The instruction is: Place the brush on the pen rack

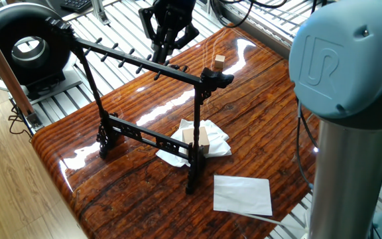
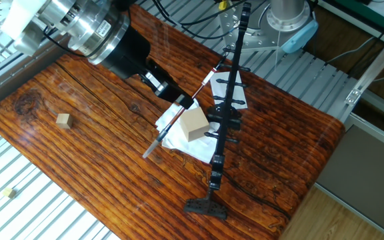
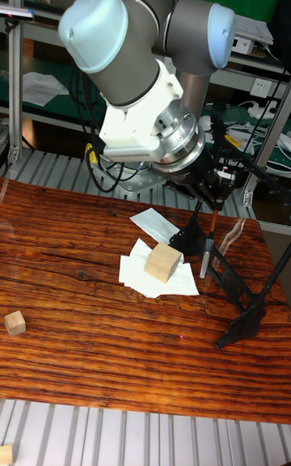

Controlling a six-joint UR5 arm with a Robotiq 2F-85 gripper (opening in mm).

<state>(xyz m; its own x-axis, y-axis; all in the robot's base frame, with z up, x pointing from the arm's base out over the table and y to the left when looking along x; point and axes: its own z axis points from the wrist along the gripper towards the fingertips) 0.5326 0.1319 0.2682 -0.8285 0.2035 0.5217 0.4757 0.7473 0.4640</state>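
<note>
The gripper is shut on the brush, a thin dark stick with a pale lower tip and a red-and-white upper end. The brush slants over the table, its upper end close to the pen rack. In the tall fixed view the brush hangs nearly upright from the gripper, just left of the pen rack. From the opposite side the gripper hovers behind the pen rack's peg-lined top bar; the brush is hard to make out there.
A wooden block lies on a crumpled white cloth beside the rack's foot. A small wooden cube sits far left. A white paper sheet lies near the table edge, beside the robot's column.
</note>
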